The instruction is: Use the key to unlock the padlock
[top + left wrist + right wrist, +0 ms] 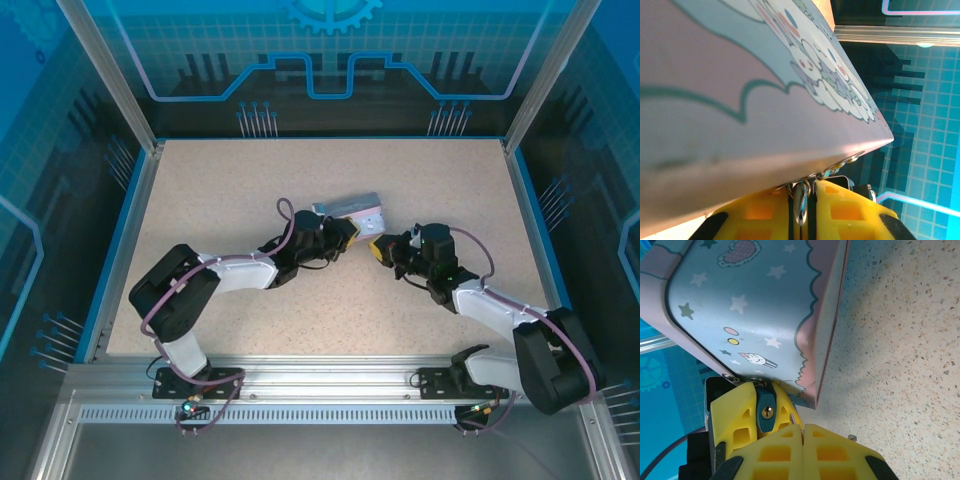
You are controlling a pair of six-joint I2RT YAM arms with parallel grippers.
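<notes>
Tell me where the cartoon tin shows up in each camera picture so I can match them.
Top view: the tin is near the centre of the picture.
Left wrist view: the tin takes the upper left, its cartoon side slanting down to the right.
Right wrist view: the tin is at upper left, showing its blue starry side.
Shared landmark: the padlock at the tin's edge, between yellow fingers in both wrist views.

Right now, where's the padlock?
In the right wrist view the padlock sits low and left, pinched in the left gripper at the tin's lower edge, keyhole facing the camera, just above the shut right gripper.
</notes>
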